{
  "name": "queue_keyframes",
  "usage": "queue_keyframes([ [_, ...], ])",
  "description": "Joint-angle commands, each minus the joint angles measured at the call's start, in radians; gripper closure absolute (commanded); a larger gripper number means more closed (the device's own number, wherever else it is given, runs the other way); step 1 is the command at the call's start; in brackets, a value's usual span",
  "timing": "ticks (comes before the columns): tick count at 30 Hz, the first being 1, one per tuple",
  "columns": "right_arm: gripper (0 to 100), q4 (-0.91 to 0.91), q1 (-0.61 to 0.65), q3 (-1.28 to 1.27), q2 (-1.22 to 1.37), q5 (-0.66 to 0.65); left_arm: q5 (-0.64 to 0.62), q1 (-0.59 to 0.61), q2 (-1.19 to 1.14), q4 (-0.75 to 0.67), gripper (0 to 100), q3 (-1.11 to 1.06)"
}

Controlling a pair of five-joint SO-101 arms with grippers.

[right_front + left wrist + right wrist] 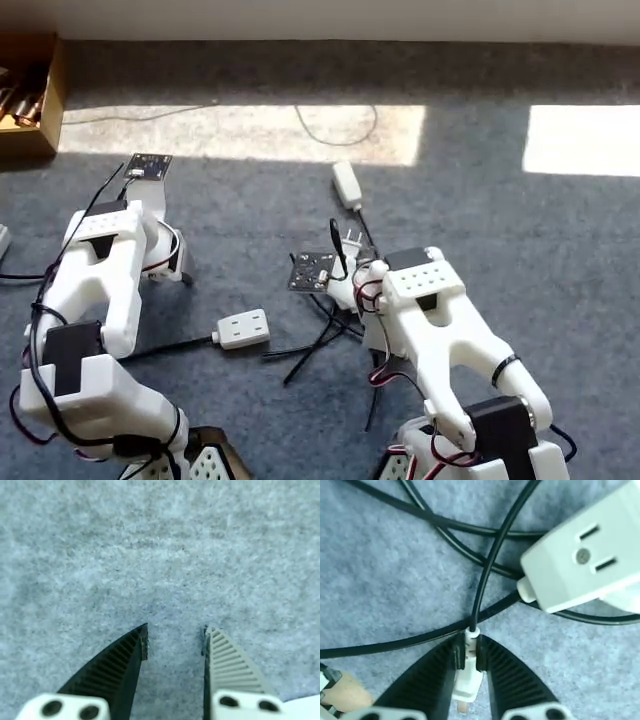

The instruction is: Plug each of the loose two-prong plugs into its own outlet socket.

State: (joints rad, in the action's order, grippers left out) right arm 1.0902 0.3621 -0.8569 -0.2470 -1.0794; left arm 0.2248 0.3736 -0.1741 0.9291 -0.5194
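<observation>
Grey-blue carpet [500, 250] is spread under both arms, and on it the task is judged to be at an early stage: no plug is seen seated in any socket. The right gripper [467, 650] is clamped together on the neck of a white two-prong plug [466, 680], with the plug's black cord [486, 580] running out past the fingertips and a prong showing at the end nearer the wrist. Just beyond the held plug, an outlet socket [585, 562] lies face up on the carpet with its slots empty. It is near the plug but apart from it, and the prongs appear to be turned away from it, so a reorientation is likely to be needed before insertion. The left gripper [175, 640] is held with its fingers apart over bare carpet, and nothing is carried between them. In the high view, a white outlet block [243, 328] lies between the two arms with nothing plugged into its face, and a tangle of black cords [320, 345] is spread beside it near the right arm. A further white cord end [346, 183] lies farther out on the carpet; whether it is a plug or a socket cannot be told. What is left, as far as can be judged, is the whole of the plugging: the gripped plug is yet to be lined up and pressed home, and any other loose plug is yet to be picked up.
</observation>
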Motion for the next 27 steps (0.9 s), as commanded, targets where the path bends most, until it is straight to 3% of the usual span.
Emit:
queue_keyframes([
  [1, 93.0, -0.01, 0.007, -0.01, -0.005, 0.008, -0.012, 0.03, 0.001, -0.058, 83, 0.004],
  [8, 87.5, -0.007, 0.007, -0.002, -0.005, 0.009, -0.012, 0.03, 0.001, -0.058, 83, 0.004],
  [13, 99.7, -0.005, 0.007, -0.001, -0.015, 0.009, -0.012, 0.03, 0.001, -0.058, 83, 0.004],
  [22, 99.3, -0.002, 0.007, 0.025, -0.013, 0.012, -0.012, 0.03, 0.001, -0.058, 83, 0.004],
  [27, 99.3, 0.038, 0.012, 0.142, -0.041, 0.203, 0.002, 0.027, 0.002, -0.054, 83, 0.015],
])
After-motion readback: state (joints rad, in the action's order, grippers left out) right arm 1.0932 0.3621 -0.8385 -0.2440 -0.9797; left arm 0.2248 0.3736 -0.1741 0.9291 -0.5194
